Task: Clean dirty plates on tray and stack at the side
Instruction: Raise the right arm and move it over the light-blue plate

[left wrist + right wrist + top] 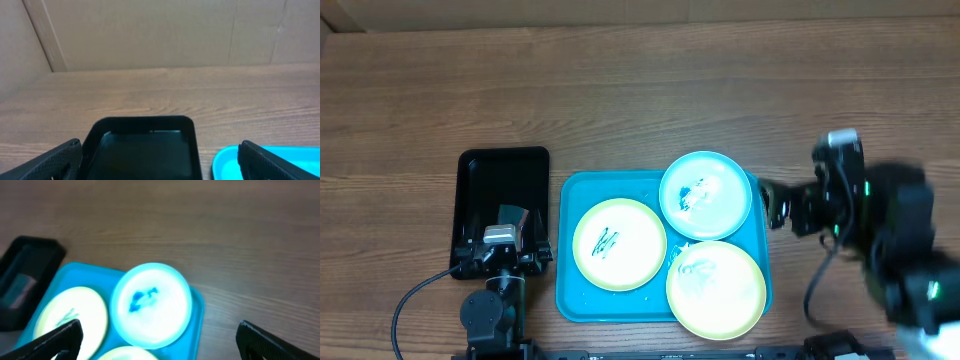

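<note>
On rounded turquoise tray point(576, 190): three round scribbled plates point(619, 244); left gripper point(160, 161), right gripper point(157, 339) both spread wide.

A: By what is everything carried?
B: A brown wooden table point(620, 90) is seen, its grain run from left to right across the whole view.
A: What is set directly on it?
B: Two trays are laid flat toward the near side. A turquoise tray point(567, 290) with rounded corners and a raised rim is placed near the middle. A smaller glossy black tray point(500, 175) is set just to its left, with a narrow strip of wood left between them.
A: Anything else?
B: A black cable point(415, 300) hangs from the left arm above the wood at the near left.
</note>
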Motion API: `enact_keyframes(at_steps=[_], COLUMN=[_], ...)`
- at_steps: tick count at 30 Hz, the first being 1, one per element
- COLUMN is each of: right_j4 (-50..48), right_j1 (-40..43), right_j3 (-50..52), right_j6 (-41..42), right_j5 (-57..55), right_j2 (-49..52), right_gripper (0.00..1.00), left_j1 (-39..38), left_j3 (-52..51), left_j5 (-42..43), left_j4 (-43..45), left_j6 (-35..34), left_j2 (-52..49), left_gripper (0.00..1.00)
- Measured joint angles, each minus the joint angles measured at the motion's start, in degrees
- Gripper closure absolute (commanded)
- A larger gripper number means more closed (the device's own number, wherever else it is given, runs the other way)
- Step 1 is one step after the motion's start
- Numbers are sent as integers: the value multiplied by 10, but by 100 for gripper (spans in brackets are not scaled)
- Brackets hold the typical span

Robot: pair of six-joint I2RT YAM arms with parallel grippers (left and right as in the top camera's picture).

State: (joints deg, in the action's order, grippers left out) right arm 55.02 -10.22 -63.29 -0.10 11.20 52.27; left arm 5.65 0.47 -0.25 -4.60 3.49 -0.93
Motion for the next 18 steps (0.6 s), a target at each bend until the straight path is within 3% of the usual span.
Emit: enact_keyframes(at_steps=[4,9,18], right_j4=[174,334,344], right_j1=[0,0,0], right_j3=[-177,-317,-333], right_j6=[19,37,44], right_j5=[46,79,85], right_j2=[152,297,355], right_gripper=[0,0,0], left_j1=[0,0,0], left_j3=[0,0,0], left_j5=[0,0,0], left_j4=[0,1,1], left_j6=[1,1,1], left_j2=[-1,-1,-1], left_gripper=[0,0,0])
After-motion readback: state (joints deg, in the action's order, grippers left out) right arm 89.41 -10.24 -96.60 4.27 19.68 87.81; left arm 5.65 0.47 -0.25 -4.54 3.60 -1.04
